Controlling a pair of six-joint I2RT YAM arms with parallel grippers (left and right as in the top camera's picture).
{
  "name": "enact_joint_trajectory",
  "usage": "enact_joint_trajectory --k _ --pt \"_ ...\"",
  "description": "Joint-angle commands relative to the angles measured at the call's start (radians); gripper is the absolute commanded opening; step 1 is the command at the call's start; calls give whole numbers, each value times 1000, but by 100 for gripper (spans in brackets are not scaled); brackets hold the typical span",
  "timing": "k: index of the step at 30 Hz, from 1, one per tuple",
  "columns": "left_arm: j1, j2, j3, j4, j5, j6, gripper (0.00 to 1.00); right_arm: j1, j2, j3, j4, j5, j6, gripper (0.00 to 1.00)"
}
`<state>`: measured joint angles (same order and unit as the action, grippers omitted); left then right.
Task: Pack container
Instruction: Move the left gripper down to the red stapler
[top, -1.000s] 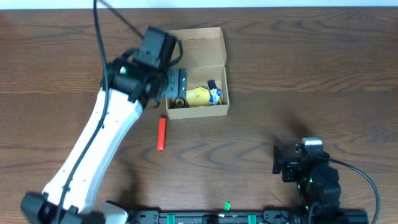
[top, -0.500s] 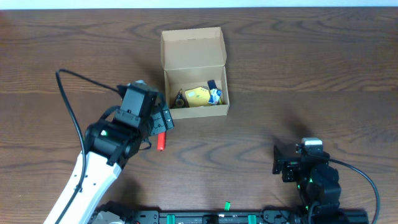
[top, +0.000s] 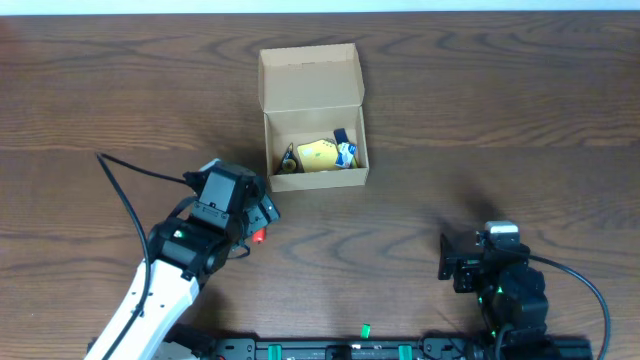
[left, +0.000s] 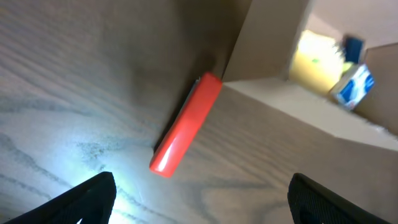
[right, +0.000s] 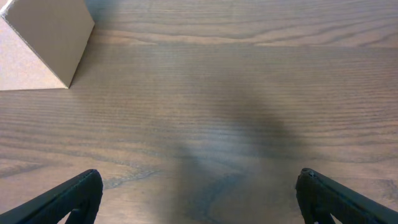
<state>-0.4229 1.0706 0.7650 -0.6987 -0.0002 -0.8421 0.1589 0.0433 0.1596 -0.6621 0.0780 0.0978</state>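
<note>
The tan cardboard container (top: 300, 181) stands open at the table's middle back, its flap lid (top: 308, 78) folded away. A yellow item (top: 318, 154), a blue-and-white item (top: 345, 151) and a dark item lie inside. A red cylinder (left: 186, 123) lies on the table by the container's front-left corner; in the overhead view only its end (top: 259, 236) shows under the left gripper. My left gripper (left: 202, 202) is open and empty, hovering over the cylinder. My right gripper (right: 199, 196) is open and empty at the front right, over bare wood.
The container's corner (right: 43, 43) shows at the upper left of the right wrist view. A small green object (top: 365, 328) lies at the table's front edge. The left arm's cable (top: 130, 205) loops over the left side of the table.
My left gripper has drawn back from the container toward the front left and now hovers over the red cylinder. The right arm has not moved.
</note>
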Motion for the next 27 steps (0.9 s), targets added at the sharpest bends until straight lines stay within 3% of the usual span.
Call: enact_joint_trajectory --k 1,16,21,27 --pt "-4 -9 -26 0 24 -10 90 -10 -8 -3 -4 -1 -9 99" --pt "-45 41 -138 116 12 -25 93 -10 -8 -3 -4 0 -9 99" --pt "-44 105 -135 148 72 134 96 -10 -8 -3 -4 -1 -9 99" --pt "-7 168 -128 135 91 193 96 -10 -7 -3 -4 -1 -9 99"
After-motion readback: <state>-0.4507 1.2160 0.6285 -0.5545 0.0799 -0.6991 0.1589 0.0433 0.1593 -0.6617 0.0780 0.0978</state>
